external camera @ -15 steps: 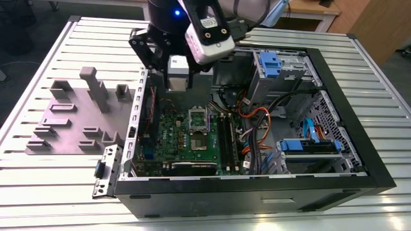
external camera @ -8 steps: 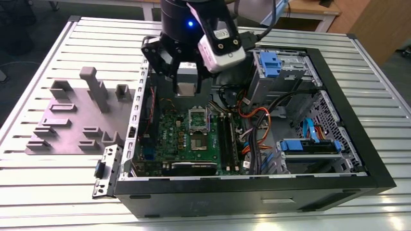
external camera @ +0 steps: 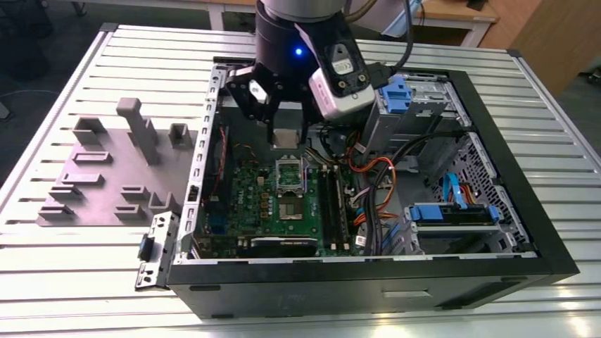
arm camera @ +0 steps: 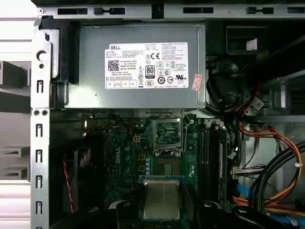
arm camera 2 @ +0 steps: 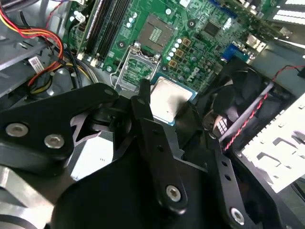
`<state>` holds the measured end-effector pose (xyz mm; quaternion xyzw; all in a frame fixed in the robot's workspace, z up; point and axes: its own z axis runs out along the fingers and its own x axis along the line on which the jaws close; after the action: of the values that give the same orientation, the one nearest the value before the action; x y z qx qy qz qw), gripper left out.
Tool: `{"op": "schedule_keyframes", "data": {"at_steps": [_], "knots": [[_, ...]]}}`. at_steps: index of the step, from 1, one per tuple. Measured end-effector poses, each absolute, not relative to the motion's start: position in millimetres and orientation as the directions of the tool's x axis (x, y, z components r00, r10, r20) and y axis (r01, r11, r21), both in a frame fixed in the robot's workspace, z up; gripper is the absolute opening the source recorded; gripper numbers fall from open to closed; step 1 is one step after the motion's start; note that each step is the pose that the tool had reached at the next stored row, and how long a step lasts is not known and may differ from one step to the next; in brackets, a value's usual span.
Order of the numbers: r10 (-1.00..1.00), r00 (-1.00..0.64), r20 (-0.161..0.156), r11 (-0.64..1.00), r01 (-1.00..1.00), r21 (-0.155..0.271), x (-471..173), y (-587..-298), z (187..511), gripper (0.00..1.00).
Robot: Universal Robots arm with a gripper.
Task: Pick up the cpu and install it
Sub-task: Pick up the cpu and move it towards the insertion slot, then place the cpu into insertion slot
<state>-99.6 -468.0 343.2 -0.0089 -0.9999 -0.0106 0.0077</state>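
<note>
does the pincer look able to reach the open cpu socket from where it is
Probably yes: the pincer holds the cpu above the motherboard, the socket lies uncovered with its frame swung open, and nothing stands between them.

Black fingers [arm camera 2: 157,152], silver screws [arm camera 2: 173,192], seemingly blue light [external camera: 298,51]

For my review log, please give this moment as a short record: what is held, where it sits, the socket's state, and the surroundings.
held item: small square silver-grey-topped cpu, between the jaws of the black gripper
cpu position: above the green motherboard, not seated in the socket
socket: square bare socket, with its rectangular silver metal frame swung open beside it
enclosure: black open-sided computer case lying on a slatted aluminium table
beside the case: matte grey plastic blocks
</note>
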Motion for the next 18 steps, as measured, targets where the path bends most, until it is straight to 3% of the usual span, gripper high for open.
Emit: {"op": "schedule_keyframes", "data": {"at_steps": [18], "knots": [[0.017,-1.0,0.016,1.0,0.018,0.021,-93.6,-467.9,340.8,0.45]]}}
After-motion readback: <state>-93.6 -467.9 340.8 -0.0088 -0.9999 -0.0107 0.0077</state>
